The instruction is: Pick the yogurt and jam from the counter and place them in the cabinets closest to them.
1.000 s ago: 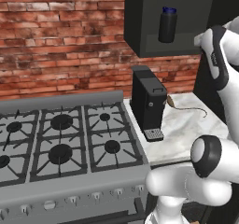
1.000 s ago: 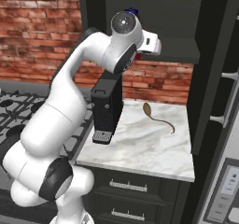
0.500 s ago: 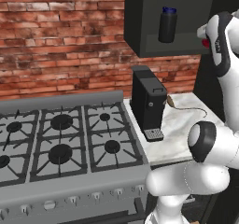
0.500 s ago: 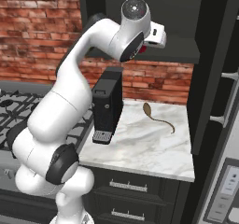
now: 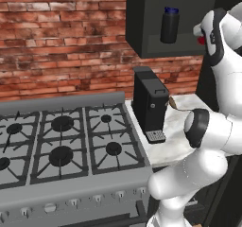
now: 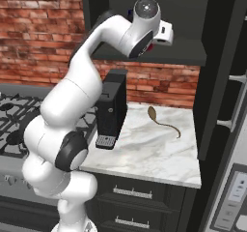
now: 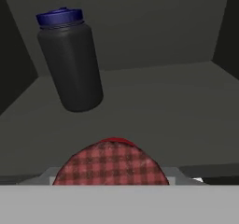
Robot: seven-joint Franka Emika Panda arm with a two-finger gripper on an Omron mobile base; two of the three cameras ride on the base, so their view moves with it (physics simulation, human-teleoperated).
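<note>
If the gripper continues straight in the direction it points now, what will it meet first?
Probably the cabinet's back wall. The gripper holds a red checked lid at the open shelf's edge. The dark bottle stands left of that line, though depth is unclear.

No writing, label, brand or number can be read anywhere. The dark bottle [image 7: 70,59] with the blue cap at the upper left of the hand view has a plain side. The red checked lid [image 7: 110,164] at the bottom centre carries only its pattern. The black coffee machine [image 6: 111,108] at the centre of the right base view has a plain front, and the panel [image 6: 235,197] at the lower right shows marks too small to make out.
</note>
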